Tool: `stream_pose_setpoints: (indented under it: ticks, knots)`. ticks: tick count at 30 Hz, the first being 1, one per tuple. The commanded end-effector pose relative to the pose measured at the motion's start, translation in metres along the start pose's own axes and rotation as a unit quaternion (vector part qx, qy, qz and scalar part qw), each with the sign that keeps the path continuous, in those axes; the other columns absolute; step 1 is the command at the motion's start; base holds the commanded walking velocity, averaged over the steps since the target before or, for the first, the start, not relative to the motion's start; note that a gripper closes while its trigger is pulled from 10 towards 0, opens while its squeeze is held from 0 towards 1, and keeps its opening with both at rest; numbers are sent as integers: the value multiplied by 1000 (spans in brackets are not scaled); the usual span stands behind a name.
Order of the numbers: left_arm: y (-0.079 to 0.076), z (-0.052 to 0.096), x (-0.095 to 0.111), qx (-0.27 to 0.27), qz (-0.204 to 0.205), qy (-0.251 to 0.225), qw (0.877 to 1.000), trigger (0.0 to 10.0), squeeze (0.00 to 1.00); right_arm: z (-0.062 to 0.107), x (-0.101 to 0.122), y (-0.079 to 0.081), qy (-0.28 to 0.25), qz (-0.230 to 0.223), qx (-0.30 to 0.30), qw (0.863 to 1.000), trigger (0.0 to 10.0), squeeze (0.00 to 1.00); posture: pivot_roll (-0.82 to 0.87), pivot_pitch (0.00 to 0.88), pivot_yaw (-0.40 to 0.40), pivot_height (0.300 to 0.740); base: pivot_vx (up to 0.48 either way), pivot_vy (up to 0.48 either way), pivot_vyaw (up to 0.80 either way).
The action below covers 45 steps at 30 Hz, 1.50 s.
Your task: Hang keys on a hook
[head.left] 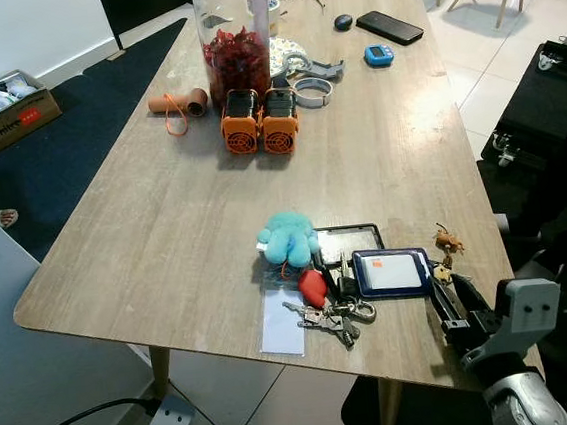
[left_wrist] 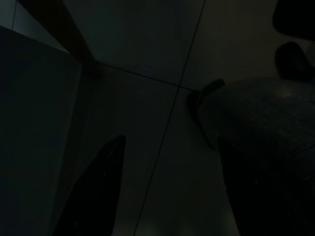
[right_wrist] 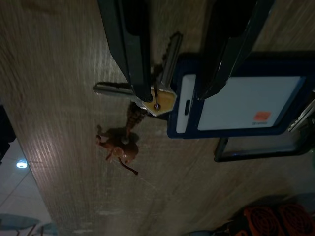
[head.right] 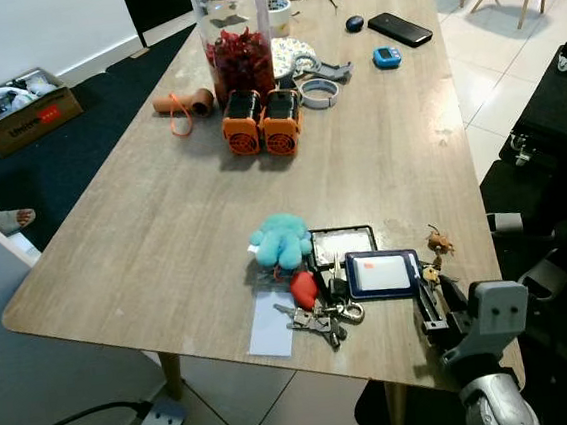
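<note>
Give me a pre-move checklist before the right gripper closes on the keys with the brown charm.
1. Right gripper open: ok, the fingers are spread.
2. Target under it: ok, the brass-headed keys lie between the fingers on the table.
3. Brown charm free: ok, it lies outside the fingers, joined to the keys.
4. Blue badge holder out of the grasp: not ok, one finger hangs over its end.
5. Other key bunch apart: ok, it lies left of the badge holder.
6. Hook located: cannot tell.
7. Left gripper idle: ok, hanging over the floor.
</note>
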<state>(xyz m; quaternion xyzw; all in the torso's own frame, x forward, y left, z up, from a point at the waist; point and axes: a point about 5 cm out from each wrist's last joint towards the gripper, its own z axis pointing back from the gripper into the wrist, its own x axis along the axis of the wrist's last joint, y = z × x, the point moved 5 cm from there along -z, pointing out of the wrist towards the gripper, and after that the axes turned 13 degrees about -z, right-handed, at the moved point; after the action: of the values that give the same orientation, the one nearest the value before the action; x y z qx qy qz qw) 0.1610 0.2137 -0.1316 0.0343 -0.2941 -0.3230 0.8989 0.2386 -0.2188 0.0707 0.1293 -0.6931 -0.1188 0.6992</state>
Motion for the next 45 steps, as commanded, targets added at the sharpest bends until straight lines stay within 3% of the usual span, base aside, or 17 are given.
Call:
stream_pose_setpoints:
  ticks: [1, 8, 15, 20, 45]
  knots:
    - [-2, 2, -7, -2, 8, 8, 1000, 10000, 8, 3, 2, -1, -5, 0, -2, 1000, 10000, 0, 25, 109, -1, 740, 0, 0, 0]
    - [-2, 2, -7, -3, 13, 7, 1000, 10000, 8, 7, 1, -4, -5, -5, -12, 1000, 10000, 0, 24, 109, -1, 740, 0, 0, 0]
    - [-2, 2, -6, -5, 15, 8, 1000, 10000, 4, 1, 10, -6, -26, -30, -35, 999, 10000, 0, 22, 99, 0, 740, 0, 0, 0]
    - [-2, 2, -7, -5, 13, 9, 1000, 10000, 4, -3, 14, -4, -30, -3, -37, 999, 10000, 0, 21, 98, 0, 740, 0, 0, 0]
    - [-2, 0, -4, -11, 1, 10, 1000, 10000, 8, -12, 5, -1, -11, 11, -50, 999, 10000, 0, 25, 111, -1, 740, 0, 0, 0]
